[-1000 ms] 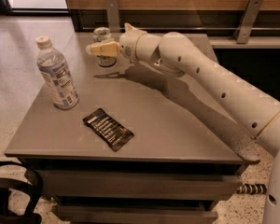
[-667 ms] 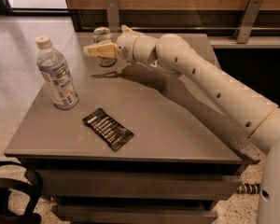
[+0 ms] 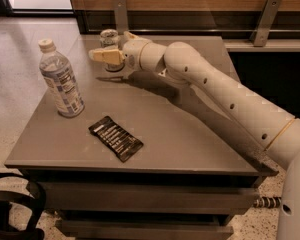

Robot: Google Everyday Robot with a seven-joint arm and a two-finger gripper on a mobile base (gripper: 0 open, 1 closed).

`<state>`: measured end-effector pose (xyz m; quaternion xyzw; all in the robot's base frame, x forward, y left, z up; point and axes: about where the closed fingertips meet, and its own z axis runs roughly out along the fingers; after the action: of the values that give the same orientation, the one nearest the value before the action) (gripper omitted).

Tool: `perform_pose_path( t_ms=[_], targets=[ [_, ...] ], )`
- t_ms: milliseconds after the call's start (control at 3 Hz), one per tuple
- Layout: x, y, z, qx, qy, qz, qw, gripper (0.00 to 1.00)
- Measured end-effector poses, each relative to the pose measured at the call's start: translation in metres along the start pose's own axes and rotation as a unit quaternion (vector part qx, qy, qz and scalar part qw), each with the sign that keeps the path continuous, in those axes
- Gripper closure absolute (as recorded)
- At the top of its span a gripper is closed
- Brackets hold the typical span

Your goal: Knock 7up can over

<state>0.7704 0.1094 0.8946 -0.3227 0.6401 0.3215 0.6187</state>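
Note:
The 7up can (image 3: pixel 109 35) stands upright near the far edge of the grey table (image 3: pixel 190 139), left of centre. Only its silver top and a little of its base show, because one finger of my gripper (image 3: pixel 104 55) is right in front of it, at mid-height. The can seems to be between the gripper's open fingers. The white arm reaches in from the lower right across the table.
A clear plastic water bottle (image 3: pixel 61 79) with a white cap stands at the table's left side. A dark snack packet (image 3: pixel 116 138) lies flat near the front. A wooden wall with metal brackets (image 3: pixel 120 14) runs behind the table. A black object (image 3: pixel 10 211) sits on the floor at lower left.
The gripper has shifted slightly to the left. The can still stands upright, and the bottle and the packet have not moved.

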Motion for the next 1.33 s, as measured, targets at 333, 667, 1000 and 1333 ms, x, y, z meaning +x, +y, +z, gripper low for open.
perform_pose_path(
  t_ms=[333, 667, 1000, 1333],
  targets=[
    [-0.0001, 0.0021, 0.0017, -0.002, 0.0, 0.0, 1.0, 0.39],
    [-0.0002, 0.0043, 0.0036, -0.004, 0.0, 0.0, 1.0, 0.64],
    [-0.0002, 0.0063, 0.0052, -0.006, 0.0, 0.0, 1.0, 0.86],
    [-0.0003, 0.0083, 0.0069, -0.008, 0.0, 0.0, 1.0, 1.0]
  ],
)
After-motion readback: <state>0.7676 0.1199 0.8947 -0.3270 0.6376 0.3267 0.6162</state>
